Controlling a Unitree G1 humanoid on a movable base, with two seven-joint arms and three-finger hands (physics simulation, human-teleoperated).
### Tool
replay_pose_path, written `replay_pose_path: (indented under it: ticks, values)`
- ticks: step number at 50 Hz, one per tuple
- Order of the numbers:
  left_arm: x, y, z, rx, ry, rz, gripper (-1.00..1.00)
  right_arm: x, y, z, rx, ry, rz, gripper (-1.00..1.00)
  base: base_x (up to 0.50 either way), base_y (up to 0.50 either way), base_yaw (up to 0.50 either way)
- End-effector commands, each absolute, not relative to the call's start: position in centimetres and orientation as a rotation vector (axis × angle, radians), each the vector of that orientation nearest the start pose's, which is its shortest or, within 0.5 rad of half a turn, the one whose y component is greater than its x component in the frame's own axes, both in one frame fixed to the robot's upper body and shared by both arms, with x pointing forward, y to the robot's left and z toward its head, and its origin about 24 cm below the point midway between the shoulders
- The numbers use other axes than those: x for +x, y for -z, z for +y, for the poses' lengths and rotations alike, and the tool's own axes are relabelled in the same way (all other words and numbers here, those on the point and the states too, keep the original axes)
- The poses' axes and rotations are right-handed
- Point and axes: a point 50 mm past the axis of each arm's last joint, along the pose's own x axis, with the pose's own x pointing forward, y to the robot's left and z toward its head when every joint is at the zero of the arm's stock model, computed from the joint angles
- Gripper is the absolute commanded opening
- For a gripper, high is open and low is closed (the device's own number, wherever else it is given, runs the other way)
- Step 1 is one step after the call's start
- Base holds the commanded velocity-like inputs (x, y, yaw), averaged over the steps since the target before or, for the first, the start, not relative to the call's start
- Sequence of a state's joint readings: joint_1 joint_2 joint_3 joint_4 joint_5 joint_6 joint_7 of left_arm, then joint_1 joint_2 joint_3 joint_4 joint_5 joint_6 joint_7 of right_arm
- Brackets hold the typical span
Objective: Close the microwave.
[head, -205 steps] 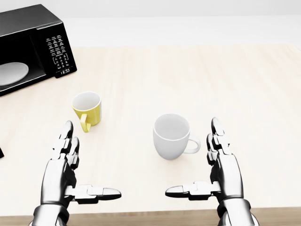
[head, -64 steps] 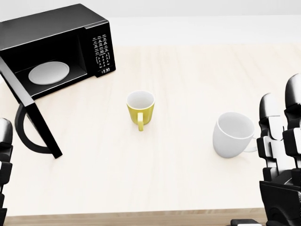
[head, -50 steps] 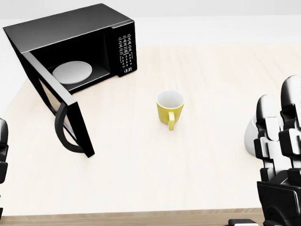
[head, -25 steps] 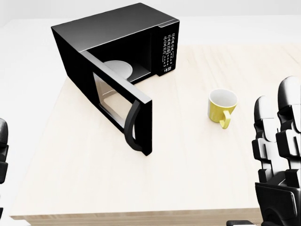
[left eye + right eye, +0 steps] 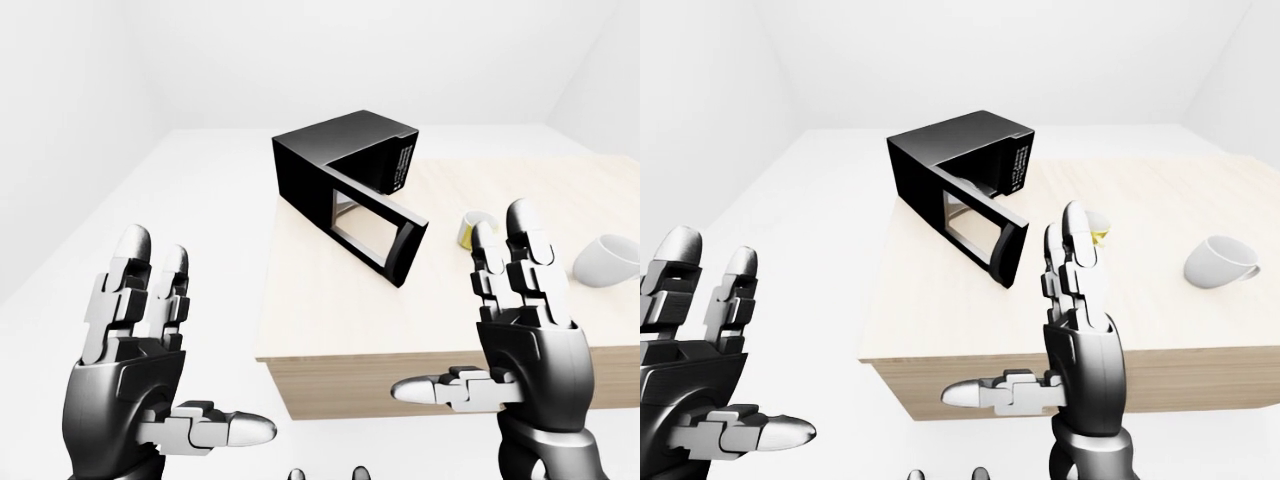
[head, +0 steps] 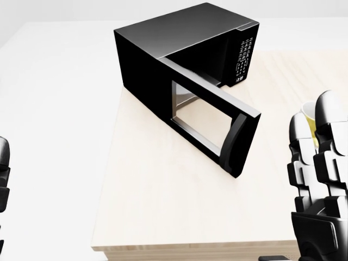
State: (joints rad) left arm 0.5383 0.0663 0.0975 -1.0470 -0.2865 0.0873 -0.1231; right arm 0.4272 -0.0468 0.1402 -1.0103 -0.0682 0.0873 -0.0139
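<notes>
Left-eye view had the microwave [image 5: 345, 165] sitting near the table's [image 5: 330, 320] left end, up beyond both hands, with its door [image 5: 375, 232] swung wide out toward the robot. That's why nothing was being touched yet, I'd guess: the door's free edge with the handle stood just up and left of the right hand [image 5: 525, 335], not within a push. Right hand was fully spread, fingers straight up, thumb out sideways, holding nothing. Left hand [image 5: 140, 370] was the same, splayed and empty, hanging off the table's left side. A yellow mug [image 5: 466, 231] peeked out behind the right fingertips, and a white mug [image 5: 1218, 260] sat off to its right.
</notes>
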Motion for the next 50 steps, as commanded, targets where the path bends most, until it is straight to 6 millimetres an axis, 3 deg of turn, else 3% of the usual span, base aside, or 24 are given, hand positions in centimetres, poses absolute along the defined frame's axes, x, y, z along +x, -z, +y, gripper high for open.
replay_pose_path:
  ticks: [1, 21, 50]
  values:
    - [12.62, -17.51, 17.45, -0.061, 0.05, -0.461, 1.0, 14.18, -17.71, -14.47, -0.064, -0.001, -0.505, 1.0, 0.0, 0.5, 0.0]
    - [12.71, -17.6, 17.35, -0.057, 0.048, -0.47, 1.0, 14.32, -17.55, -14.45, -0.07, 0.002, -0.498, 1.0, 0.0, 0.49, 0.0]
    - [12.8, -17.3, 16.61, -0.022, 0.052, -0.438, 1.0, 14.29, -17.81, -14.48, -0.055, 0.011, -0.513, 1.0, 0.01, 0.0, 0.0]
